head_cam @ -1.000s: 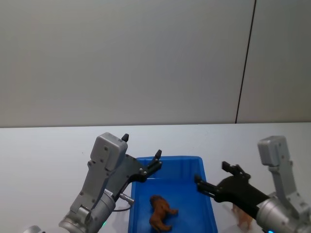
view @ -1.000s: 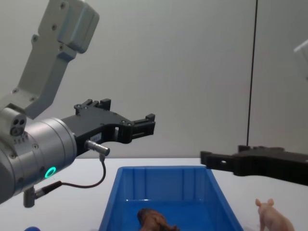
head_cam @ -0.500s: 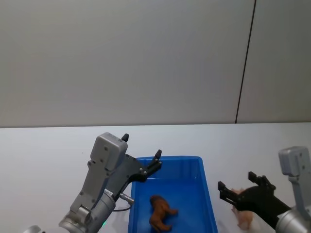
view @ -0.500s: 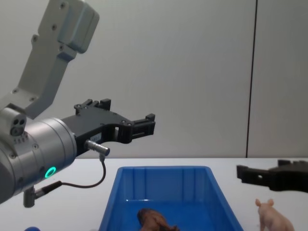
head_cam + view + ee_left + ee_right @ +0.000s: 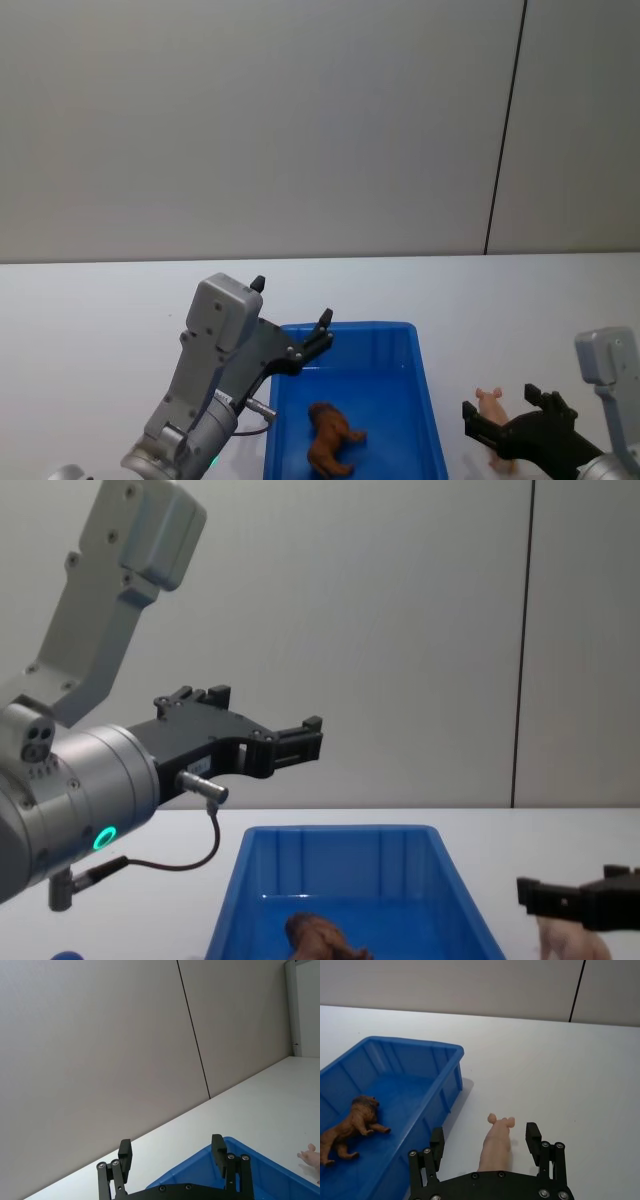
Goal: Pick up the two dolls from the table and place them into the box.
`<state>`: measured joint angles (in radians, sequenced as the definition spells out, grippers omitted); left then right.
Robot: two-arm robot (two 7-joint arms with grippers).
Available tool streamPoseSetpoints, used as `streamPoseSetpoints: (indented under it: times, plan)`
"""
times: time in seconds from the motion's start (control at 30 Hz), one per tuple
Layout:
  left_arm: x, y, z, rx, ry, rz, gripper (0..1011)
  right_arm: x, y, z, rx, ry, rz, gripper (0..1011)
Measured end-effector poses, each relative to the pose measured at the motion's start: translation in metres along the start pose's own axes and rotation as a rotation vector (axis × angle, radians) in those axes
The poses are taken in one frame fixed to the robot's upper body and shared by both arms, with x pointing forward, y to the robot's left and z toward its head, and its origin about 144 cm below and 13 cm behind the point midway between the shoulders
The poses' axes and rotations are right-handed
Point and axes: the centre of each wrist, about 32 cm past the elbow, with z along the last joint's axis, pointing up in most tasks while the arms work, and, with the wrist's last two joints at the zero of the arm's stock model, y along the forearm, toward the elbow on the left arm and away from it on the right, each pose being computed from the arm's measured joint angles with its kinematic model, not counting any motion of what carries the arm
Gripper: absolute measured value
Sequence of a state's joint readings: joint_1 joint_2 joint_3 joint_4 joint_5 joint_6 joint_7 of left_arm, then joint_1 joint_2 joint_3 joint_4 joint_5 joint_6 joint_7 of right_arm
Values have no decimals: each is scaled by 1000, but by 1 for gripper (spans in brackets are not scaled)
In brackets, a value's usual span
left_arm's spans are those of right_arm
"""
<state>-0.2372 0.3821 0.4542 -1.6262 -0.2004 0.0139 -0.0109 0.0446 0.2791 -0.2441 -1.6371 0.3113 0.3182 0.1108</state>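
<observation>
The pig [image 5: 497, 1146] stands on the white counter [image 5: 100, 300], just beside the right-hand wall of the blue box [image 5: 415, 1042] and apart from it, snout pointing away from me. The lion [image 5: 350, 1127] is already inside the box, lying on the floor toward my end and clear of the walls. From the chest view I only catch the lion's back above the bottom edge.

My right claw [image 5: 485, 1136] is down low at the pig. Its jaws are spread wide, one finger on each side of the animal, with a gap showing on both sides in the right wrist view. So it straddles the pig without having hold of anything. In the head view the black fingers sit in front of the pig's body, and the pink head shows above them.

My left claw [image 5: 171, 1142] hangs in the air over the far-left corner of the box, well above the rim. It is pointed out across the counter toward the grey wall. Its jaws are also fully apart, and nothing is between them.
</observation>
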Motion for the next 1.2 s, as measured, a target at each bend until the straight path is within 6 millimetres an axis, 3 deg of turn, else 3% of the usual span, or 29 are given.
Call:
streamPoseSetpoints:
  times: [0.33,0.77,0.97,1.2]
  plan:
    - [0,0,0,0,0,0,1001,0,8,-11,-50,6,0,1002]
    - [0,0,0,0,0,0,1001,-1,17,-20,-103,13,6,674]
    - [0,0,0,0,0,0,1001,-3,17,-21,-112,12,-2,441]
    - [0,0,0,0,0,0,1001,-5,15,-18,-93,-4,-15,375]
